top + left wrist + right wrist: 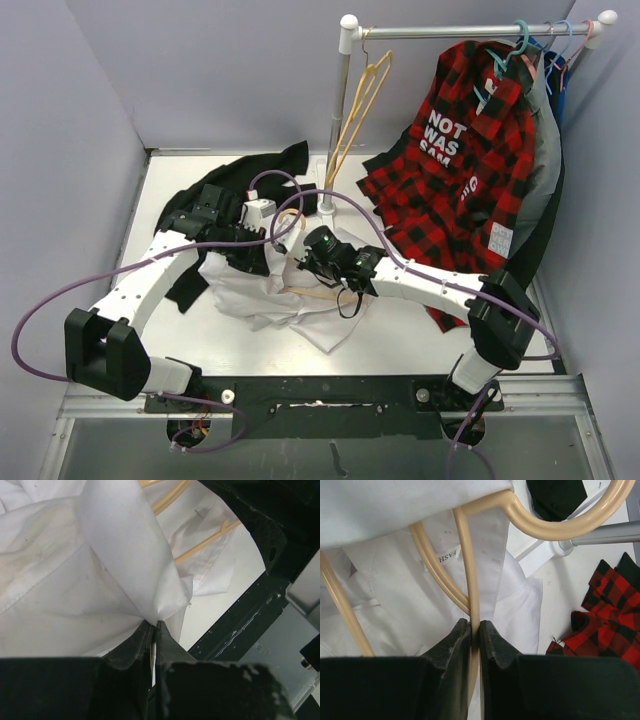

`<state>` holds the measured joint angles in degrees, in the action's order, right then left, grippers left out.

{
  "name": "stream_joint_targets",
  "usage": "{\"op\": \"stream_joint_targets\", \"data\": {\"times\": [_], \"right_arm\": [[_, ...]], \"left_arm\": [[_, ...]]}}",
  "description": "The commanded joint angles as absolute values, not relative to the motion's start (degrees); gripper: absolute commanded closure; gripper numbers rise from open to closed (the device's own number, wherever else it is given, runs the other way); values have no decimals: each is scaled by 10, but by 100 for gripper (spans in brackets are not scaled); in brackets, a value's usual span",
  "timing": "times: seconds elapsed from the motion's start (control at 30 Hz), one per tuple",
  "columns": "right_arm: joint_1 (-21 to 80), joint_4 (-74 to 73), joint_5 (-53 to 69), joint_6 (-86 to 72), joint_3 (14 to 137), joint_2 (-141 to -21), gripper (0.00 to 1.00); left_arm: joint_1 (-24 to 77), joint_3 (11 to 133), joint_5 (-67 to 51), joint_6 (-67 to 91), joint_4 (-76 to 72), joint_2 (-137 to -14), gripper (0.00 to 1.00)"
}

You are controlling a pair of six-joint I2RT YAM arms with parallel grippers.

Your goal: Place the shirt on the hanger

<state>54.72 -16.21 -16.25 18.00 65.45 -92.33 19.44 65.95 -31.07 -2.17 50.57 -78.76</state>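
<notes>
Bunched at centre of the top view on the table (400,348): the white shirt (262,295) — one fold pinched tight in the left gripper (156,624). Against its collar, the tan hanger (468,570), bar clamped by the right gripper (475,630). Upper right, hanging — a plaid shirt (470,170).

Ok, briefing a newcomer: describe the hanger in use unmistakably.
On the table, the white shirt lies crumpled in the middle. Its hanger, pinched by the right end effector, is pale tan; those on the rail are yellow, teal, blue or pink.
</notes>
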Motion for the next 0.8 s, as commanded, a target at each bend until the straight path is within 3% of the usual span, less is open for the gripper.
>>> {"op": "stream_joint_targets", "data": {"times": [0.0, 0.37, 0.4, 0.43, 0.5, 0.57, 0.77], "right_arm": [[554, -73, -136, 154, 664, -924, 100], [578, -20, -158, 145, 642, -946, 100], [576, -8, -164, 146, 635, -942, 100], [575, 4, -171, 147, 625, -939, 100], [574, 38, -194, 149, 600, -931, 100], [572, 82, -212, 149, 572, -923, 100], [573, 161, -232, 140, 524, -924, 100]], "left_arm": [[196, 678, -312, -22, 483, -766, 100], [202, 652, -241, -44, 461, -806, 100], [201, 653, -229, -57, 463, -807, 93], [200, 660, -218, -70, 468, -806, 78], [200, 684, -221, -107, 494, -802, 35], [195, 715, -282, -161, 531, -792, 5], [161, 752, -363, -268, 512, -718, 2]]}}
